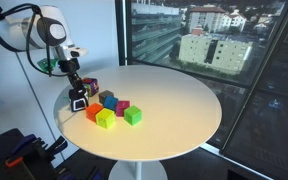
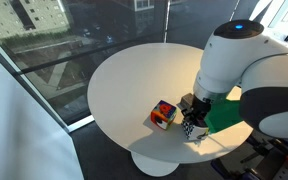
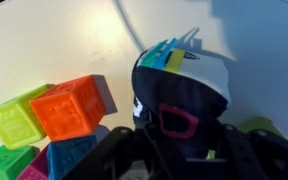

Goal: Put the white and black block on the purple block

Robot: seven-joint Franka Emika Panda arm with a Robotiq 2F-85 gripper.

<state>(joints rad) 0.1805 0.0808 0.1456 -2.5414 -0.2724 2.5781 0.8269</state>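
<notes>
My gripper (image 1: 77,96) is closing on the white and black block (image 1: 78,103), low over the table at its edge nearest the arm. In the wrist view the block (image 3: 179,90) fills the space between the dark jaws (image 3: 179,145), and a small red mark shows on its face. It also shows under the gripper (image 2: 192,118) in an exterior view (image 2: 192,129). The purple block (image 1: 122,107) sits in a cluster of cubes beside the white and black block. Only a corner of it (image 3: 34,172) shows in the wrist view.
The cluster on the round white table (image 1: 174,100) holds an orange cube (image 1: 92,112), a yellow cube (image 1: 105,119), a green cube (image 1: 132,116) and a blue cube (image 1: 108,100). A grey cube (image 1: 91,86) sits behind them. Windows stand beyond the table.
</notes>
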